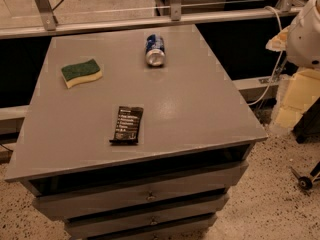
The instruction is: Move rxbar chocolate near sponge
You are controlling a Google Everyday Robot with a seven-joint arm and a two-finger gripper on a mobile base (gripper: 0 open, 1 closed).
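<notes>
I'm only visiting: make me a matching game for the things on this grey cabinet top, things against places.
1 black-wrapped flat bar with white text
2 green-topped yellow wavy sponge
3 blue soda can

A far middle
B near front edge
C left side

Pairs: 1-B, 2-C, 3-A.
The gripper is in view; a white arm part shows at right.

The bar [127, 124] lies flat near the front of the grey cabinet top [200, 109], white text facing up. The sponge [81, 73] sits well apart from it, toward the back left, green side up. A blue can [155, 49] lies on its side at the back. A white rounded arm part [305, 34] shows at the right edge; the gripper is in sight.
</notes>
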